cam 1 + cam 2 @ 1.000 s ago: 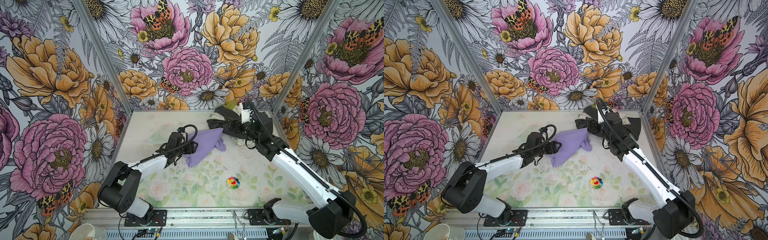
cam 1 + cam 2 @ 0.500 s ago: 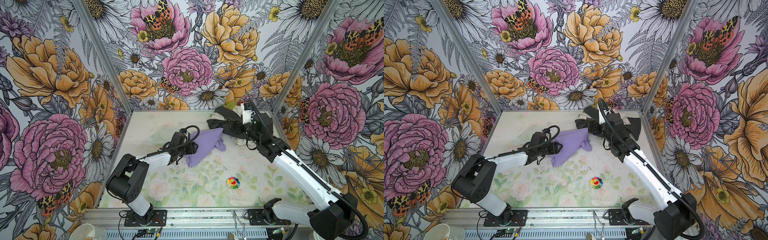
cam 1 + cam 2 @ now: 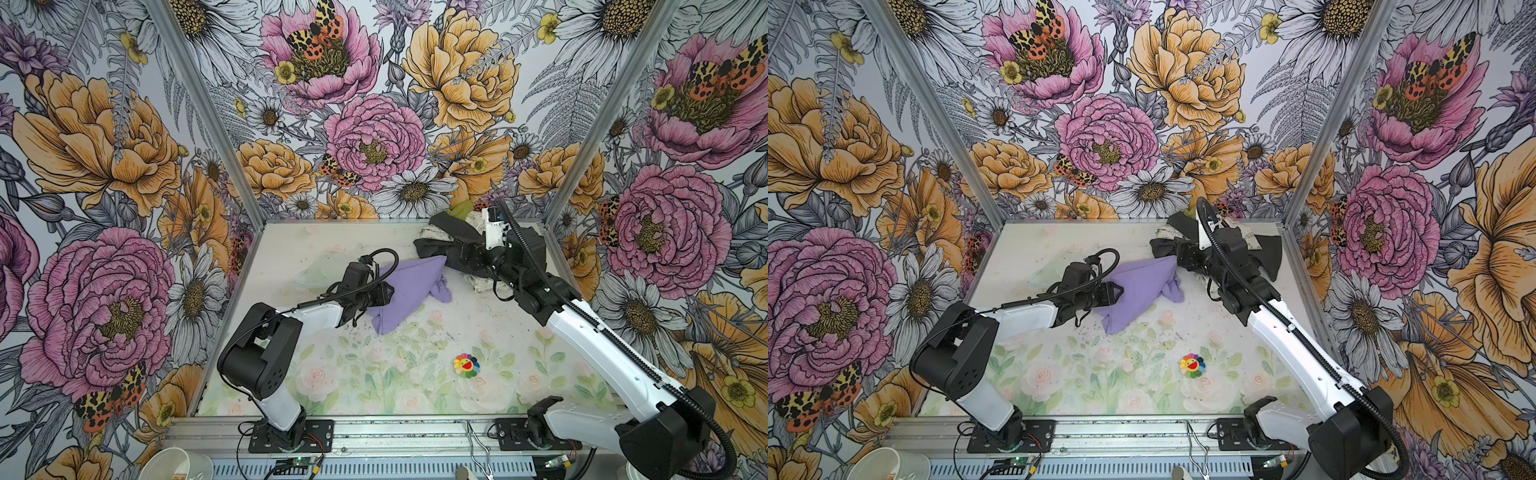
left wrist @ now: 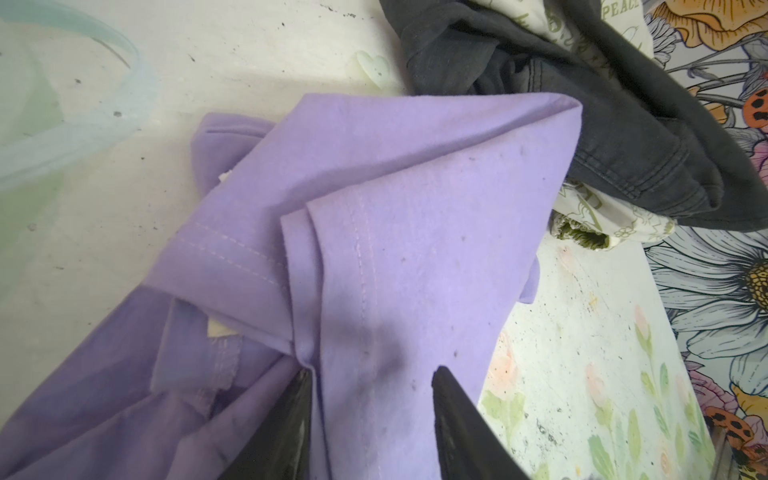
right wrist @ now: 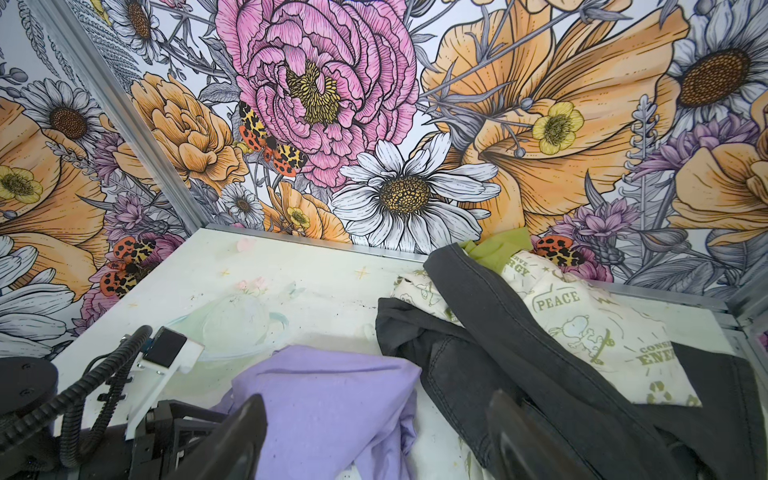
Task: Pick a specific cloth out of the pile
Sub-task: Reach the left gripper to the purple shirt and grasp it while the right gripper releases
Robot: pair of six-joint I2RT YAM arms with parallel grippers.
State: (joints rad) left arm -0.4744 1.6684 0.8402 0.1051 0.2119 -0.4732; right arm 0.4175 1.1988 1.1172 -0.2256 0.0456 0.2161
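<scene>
- So, nearest: a small round flower disc (image 3: 466,365), rainbow petals and a smiley centre, lies flat on the faded floral table (image 3: 291,249).
- Left arm lies low from the near-left base, forearm almost level, reaching to mid-table.
- left gripper (image 4: 372,372): jaws partly spread, straddling a stitched hem fold. The fabric sits loose between them, not pinched.
- cloth (image 3: 409,286): plain lavender, soft, matte, crumpled into a rough triangle with double-stitched hems. It lies mid-table, far tip just beside the pile.
- Right arm runs a long diagonal from the near-right base, wrist turned left.
- right gripper (image 5: 376,399): jaws wide, gripping nothing, one finger over lavender and one over grey.
- pile (image 3: 432,249), far-right corner: a seamed, denim-like dark grey garment (image 5: 478,316) drapes over a cream cloth (image 5: 582,316) printed "PEACE", with a lime-green scrap (image 5: 494,249) behind.
</scene>
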